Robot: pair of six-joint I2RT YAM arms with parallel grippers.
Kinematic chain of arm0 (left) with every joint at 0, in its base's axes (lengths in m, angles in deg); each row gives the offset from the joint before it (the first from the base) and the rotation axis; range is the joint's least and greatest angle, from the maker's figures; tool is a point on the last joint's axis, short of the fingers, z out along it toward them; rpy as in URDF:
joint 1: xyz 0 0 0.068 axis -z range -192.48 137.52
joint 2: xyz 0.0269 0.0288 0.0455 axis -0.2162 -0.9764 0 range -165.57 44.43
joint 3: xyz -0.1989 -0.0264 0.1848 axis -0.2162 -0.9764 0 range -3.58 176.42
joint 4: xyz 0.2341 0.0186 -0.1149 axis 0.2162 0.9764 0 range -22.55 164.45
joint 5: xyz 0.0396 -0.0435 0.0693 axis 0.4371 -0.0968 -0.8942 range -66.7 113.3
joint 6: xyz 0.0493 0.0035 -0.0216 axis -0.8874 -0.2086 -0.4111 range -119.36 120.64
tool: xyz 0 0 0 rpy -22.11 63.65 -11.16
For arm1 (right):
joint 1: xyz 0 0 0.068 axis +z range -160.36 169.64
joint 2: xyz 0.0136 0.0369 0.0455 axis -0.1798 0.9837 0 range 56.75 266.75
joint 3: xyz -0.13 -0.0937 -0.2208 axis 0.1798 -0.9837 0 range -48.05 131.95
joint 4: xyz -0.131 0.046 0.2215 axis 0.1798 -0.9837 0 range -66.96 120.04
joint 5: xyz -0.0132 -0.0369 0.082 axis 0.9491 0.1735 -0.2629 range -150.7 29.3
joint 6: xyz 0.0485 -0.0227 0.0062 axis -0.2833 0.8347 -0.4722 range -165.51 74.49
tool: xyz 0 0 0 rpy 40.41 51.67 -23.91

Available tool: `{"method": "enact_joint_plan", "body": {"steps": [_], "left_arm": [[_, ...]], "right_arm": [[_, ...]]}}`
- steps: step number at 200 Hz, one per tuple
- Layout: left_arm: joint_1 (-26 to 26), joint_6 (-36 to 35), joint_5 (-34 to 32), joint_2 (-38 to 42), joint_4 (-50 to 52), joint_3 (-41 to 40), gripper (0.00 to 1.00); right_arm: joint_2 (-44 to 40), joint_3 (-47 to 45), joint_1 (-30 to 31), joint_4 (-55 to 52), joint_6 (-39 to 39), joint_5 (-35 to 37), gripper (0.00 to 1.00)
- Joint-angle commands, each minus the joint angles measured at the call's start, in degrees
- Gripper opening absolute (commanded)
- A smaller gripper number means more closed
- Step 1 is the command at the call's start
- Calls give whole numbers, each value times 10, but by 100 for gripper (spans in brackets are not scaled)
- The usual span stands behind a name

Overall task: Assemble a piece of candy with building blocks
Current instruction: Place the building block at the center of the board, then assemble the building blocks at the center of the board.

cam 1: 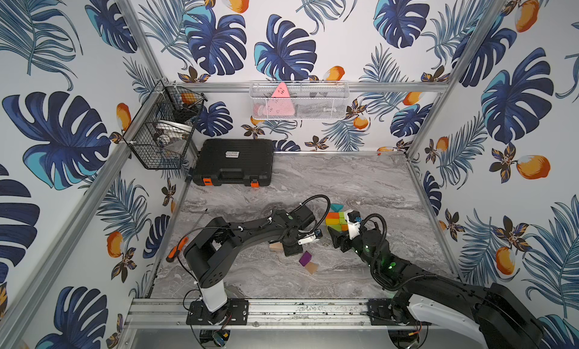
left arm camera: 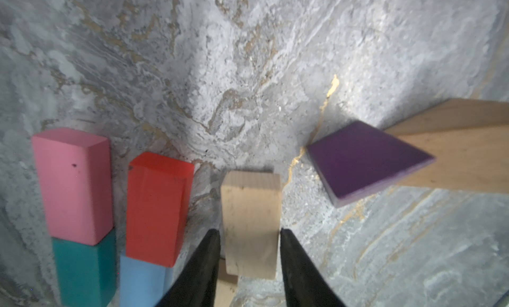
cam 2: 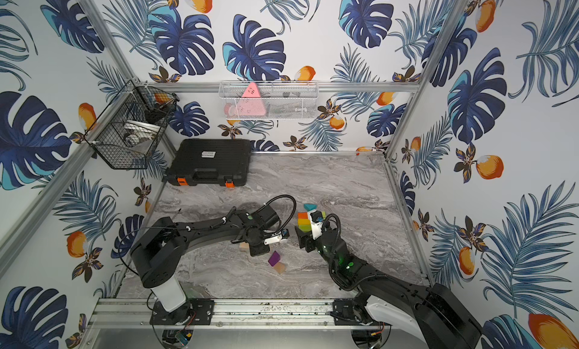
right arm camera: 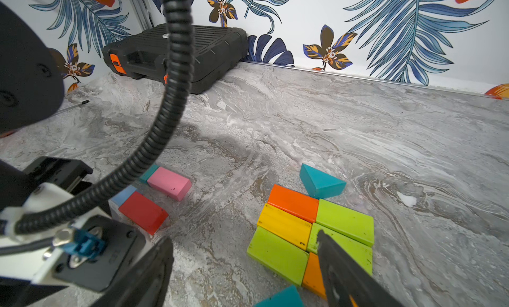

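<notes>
Eight: counted that many building blocks (right arm camera: 283, 223) joined flat at 3 o'clock from the table (cam 1: 360, 181) centre, a teal triangle (right arm camera: 321, 181) at each end. Found the right gripper (right arm camera: 242, 236) spread wide and empty over them. Saw the left gripper (left arm camera: 249, 231) straddling a plain wood block (left arm camera: 250, 203) at 6 o'clock; could not tell whether clamped. Spotted the purple block (cam 1: 305, 258) at its 4 o'clock.
</notes>
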Motion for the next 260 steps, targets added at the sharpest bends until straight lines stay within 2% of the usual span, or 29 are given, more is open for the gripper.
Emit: {"method": "enact_joint_plan", "body": {"steps": [1,44,73,102,124,139,172,185,197,227,260], "left_arm": [[-2,-7,-3,6,-8,-2,44],[-1,4,-14,36,-6,-8,47],[-2,47,-30,130,-20,-36,49],[-1,161,-99,256,-71,-84,55],[-3,270,-147,330,-90,-126,55],[-2,343,-196,376,-103,-166,55],[-2,448,-177,470,-182,-287,54],[-2,481,-170,478,-202,-319,55],[-3,488,-147,464,-215,-334,57],[-2,527,-132,408,-179,-319,57],[-2,571,-120,389,-153,-315,57]], "right_arm": [[0,3,1,13,-7,-6,83],[-1,3,1,13,-6,-5,83],[-5,2,1,14,-5,-6,83],[-15,5,1,12,-3,-20,84],[-10,29,1,-15,7,-73,84],[1,73,2,-90,9,-120,83],[67,158,9,-225,7,-184,82],[94,187,15,-267,15,-196,82],[119,209,25,-297,11,-175,82],[179,249,51,-330,12,-167,83],[245,289,82,-349,12,-160,86]]}}
